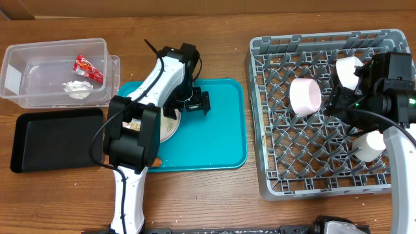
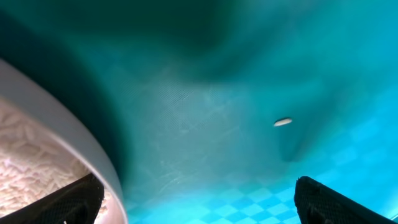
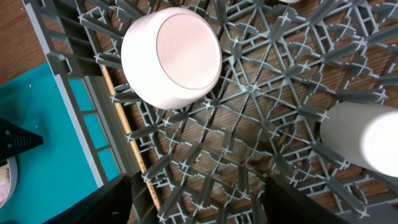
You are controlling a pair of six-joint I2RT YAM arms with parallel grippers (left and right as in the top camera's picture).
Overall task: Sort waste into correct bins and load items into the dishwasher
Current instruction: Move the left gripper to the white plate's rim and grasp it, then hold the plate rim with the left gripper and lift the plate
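Note:
The round white plate (image 1: 171, 125) lies on the teal tray, partly under my left arm; its rim (image 2: 74, 134) and white rice (image 2: 25, 155) show in the left wrist view. My left gripper (image 1: 198, 103) (image 2: 199, 202) is open and low over the tray, one finger over the plate's edge. The grey dish rack (image 1: 260, 117) holds two white bowls (image 1: 304, 96) (image 1: 349, 69) and a small white cup (image 1: 368, 145). My right gripper (image 1: 335, 99) (image 3: 199, 205) is open and empty above the rack floor, between the bowl (image 3: 171, 56) and the cup (image 3: 367, 143). A chopstick (image 3: 127, 134) lies along the rack's left wall.
The clear tub (image 1: 19, 58) at the back left holds a red wrapper (image 1: 86, 67) and a white paper wad (image 1: 78, 87). The black tray (image 1: 55, 140) lies in front of it. The teal tray (image 1: 224, 140) (image 2: 249, 81) carries a stray rice grain (image 2: 283, 122).

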